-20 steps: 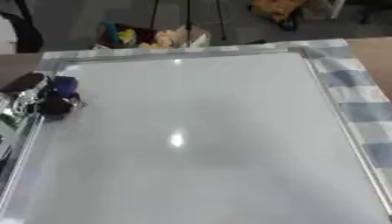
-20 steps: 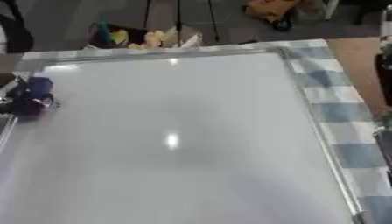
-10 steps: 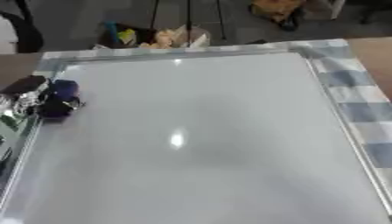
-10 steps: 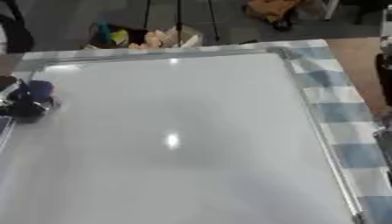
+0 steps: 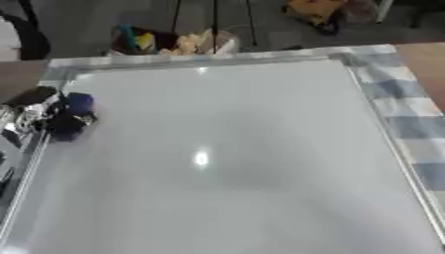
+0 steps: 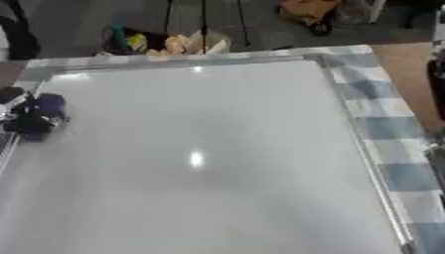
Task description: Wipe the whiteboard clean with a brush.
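The large white whiteboard (image 5: 226, 149) lies flat across the checked blue-and-white cloth (image 5: 408, 114) covering the worktop, so its whole face is open to a sweep. At its far left edge the left hand (image 5: 35, 111) seems curled round a small dark-blue brush (image 5: 71, 115) that sits on the board, probably at the end of a stroke. The surface looks free of marks. The right hand is out of sight.
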Robot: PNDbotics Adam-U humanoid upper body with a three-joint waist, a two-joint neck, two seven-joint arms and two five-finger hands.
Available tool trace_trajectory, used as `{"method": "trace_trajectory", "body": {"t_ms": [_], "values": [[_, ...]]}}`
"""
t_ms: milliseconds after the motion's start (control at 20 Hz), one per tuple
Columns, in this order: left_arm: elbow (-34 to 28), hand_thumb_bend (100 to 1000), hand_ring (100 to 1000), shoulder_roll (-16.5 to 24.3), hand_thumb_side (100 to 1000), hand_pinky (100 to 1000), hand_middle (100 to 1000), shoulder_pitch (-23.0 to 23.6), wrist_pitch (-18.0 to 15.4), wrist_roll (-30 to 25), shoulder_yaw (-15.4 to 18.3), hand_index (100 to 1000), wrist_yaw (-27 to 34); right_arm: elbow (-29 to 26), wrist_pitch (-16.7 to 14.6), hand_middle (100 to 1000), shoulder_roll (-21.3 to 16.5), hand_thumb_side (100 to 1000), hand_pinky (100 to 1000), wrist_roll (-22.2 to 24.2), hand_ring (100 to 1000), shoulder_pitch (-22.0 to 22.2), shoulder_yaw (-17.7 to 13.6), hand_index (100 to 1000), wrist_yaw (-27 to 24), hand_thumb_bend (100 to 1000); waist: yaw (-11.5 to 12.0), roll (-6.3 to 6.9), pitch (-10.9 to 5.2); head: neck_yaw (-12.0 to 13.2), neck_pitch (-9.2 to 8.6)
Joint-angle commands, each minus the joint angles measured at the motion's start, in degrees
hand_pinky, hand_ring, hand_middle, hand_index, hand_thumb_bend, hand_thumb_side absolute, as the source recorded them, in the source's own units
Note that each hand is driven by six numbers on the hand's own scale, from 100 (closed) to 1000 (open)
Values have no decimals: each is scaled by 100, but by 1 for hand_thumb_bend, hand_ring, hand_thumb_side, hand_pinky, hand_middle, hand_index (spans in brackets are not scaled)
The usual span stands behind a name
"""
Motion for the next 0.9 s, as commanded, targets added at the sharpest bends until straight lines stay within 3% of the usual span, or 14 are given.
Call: {"method": "trace_trajectory", "body": {"t_ms": [50, 500, 900], "values": [[-128, 123, 477, 142, 583, 317, 423, -103, -45, -76, 9, 523, -35, -86, 2, 742, -110, 899, 793, -37, 817, -38, -59, 788, -24, 100, 3, -7, -155, 15, -54], [-180, 143, 489, 174, 599, 331, 446, -86, -122, -194, 5, 550, -143, -86, 10, 742, -109, 898, 793, -62, 817, -29, -65, 788, -20, 100, 20, -10, -173, 19, -57], [-160, 158, 505, 162, 615, 353, 474, -95, -248, -311, -15, 634, -313, -86, 16, 740, -113, 896, 792, -88, 817, -28, -72, 787, -79, 100, 11, -13, -163, 32, -69]]}}
